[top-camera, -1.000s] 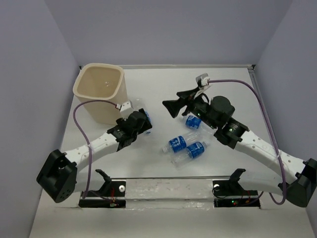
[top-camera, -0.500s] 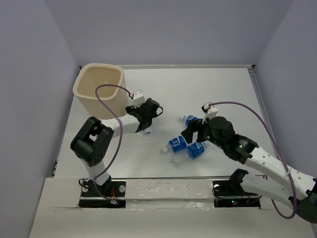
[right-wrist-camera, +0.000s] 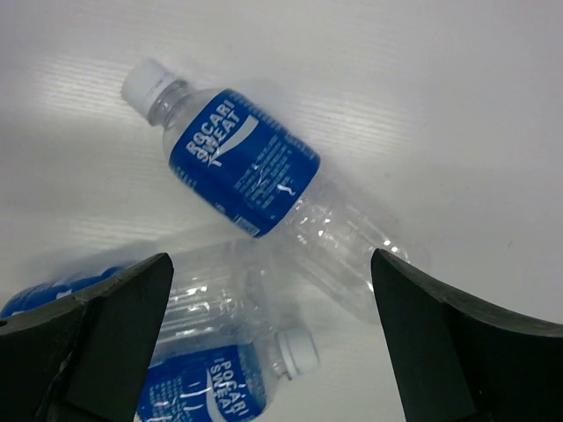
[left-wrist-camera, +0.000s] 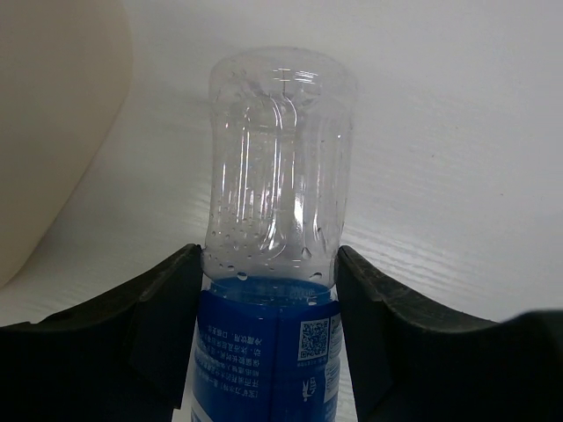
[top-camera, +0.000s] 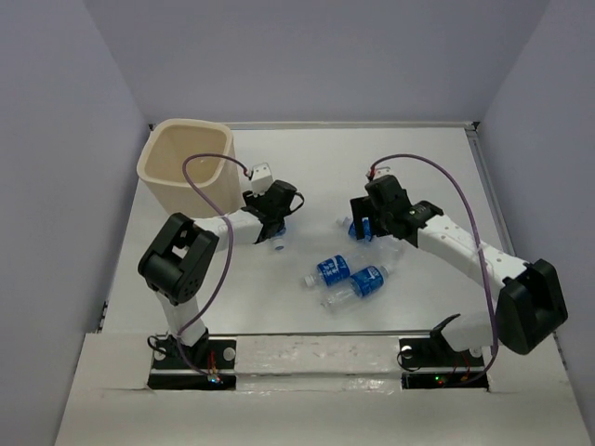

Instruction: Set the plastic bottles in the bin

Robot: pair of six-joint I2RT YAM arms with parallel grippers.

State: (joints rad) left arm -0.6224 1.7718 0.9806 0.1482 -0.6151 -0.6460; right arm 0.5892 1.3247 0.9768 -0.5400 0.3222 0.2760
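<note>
1. The step in hand is the pick by the left arm. The left tool (left-wrist-camera: 268, 264) is clamped on a plastic bottle (left-wrist-camera: 277, 176) just to the right of the bin (top-camera: 163, 200), near the foot of its wall.
2. Both fingers press on the bottle's sides at the upper edge of its blue label. The jaws are open only as far as the bottle's width, and the clear base points away from the wrist. I cannot tell whether the bottle is off the bench (top-camera: 418, 167) or resting on it.
3. The next move, as I judge it, is to raise the bottle above the bin's rolled rim and swing it left over the mouth. Only then should the fingers part. A low carry could knock the bottle against the rim.
4. The right tool (right-wrist-camera: 273, 290) is spread wide and holds nothing. It hangs over a capped bottle (right-wrist-camera: 237, 163) lying on its side well to the right of the bin, and no contact with it shows.
5. A pair of bottles (top-camera: 330, 269) lies side by side, farther from the bin toward the arm bases. No bottle shows inside the bin from above, so the task looks barely begun.
</note>
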